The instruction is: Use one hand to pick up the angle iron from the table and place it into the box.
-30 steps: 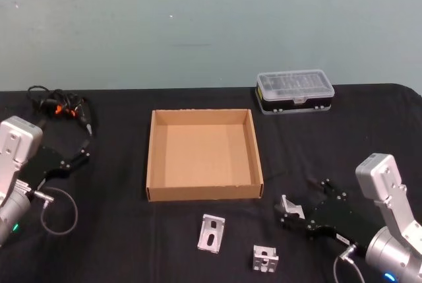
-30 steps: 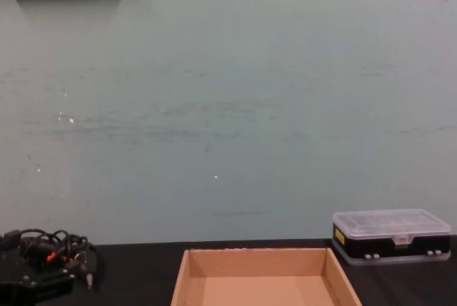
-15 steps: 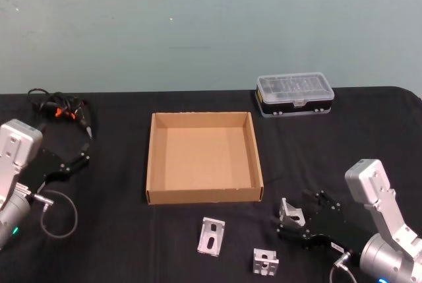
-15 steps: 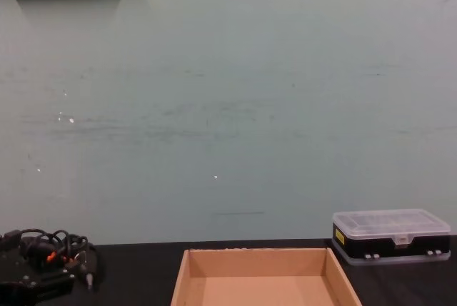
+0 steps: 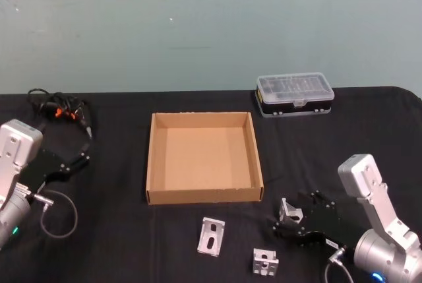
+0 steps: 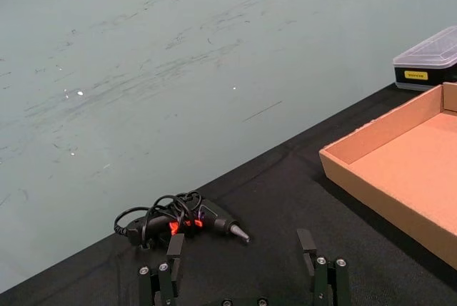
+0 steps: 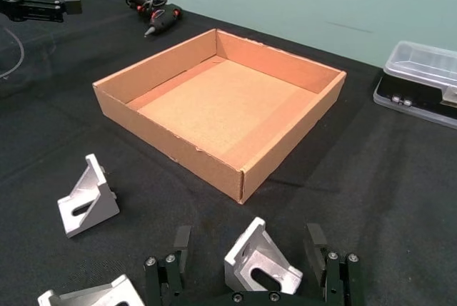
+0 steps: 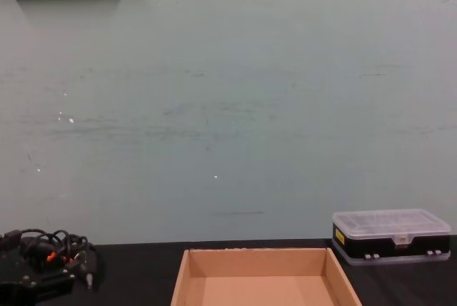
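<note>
Our right gripper (image 7: 248,247) reaches in low over the table (image 5: 119,230) from the near right, its fingers spread either side of the angle iron (image 7: 263,263) and not yet pinching it. The box (image 5: 204,195) is empty, so we judge that grasp, lift and drop all remain. Our left gripper (image 6: 241,252) sits parked at the table's left, fingers spread.

The right gripper (image 7: 248,235) has edged left, toward the line of the box's (image 5: 204,194) right wall, and slightly back from its front wall. Its spread fingers now straddle the bracket (image 5: 290,210) (a gap on each side). Its wrist (image 5: 361,177) swung left too.
</note>
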